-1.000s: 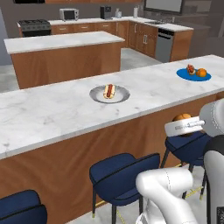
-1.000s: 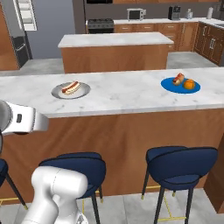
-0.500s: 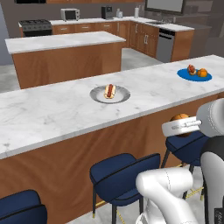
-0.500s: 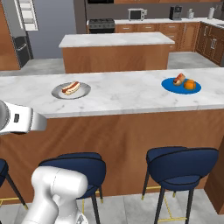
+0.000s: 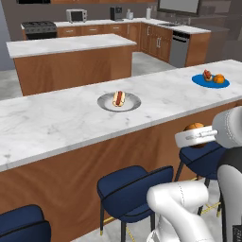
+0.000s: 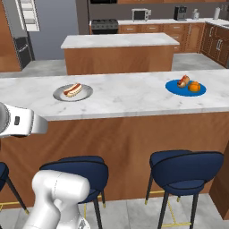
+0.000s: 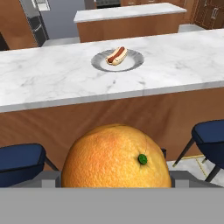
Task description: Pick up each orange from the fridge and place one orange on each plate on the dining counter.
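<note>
Second orange [image 7: 116,156] is in the gripper [image 5: 197,137], fingers clamped on its sides. It sits low centre in the hand view; in the left base view it peeks out behind the hand at right of frame, below the edge of the dining counter [image 5: 61,123].

First orange [image 5: 219,79] already sits on the blue plate [image 5: 211,82], upper right of the left base view, next to a small reddish food item. So I judge that plate done.

Step in hand: carrying the second orange to the grey plate [image 7: 117,60], upper centre of the hand view, which has only a hot dog [image 7: 117,55] on it.

Next move, as I read it: lift above the counter edge, reach forward over the marble, and set down on bare plate beside the hot dog, not on it. The round fruit may roll off the shallow rim, so let go low. Blue stools [image 5: 133,189] below the counter; keep the arm clear.
</note>
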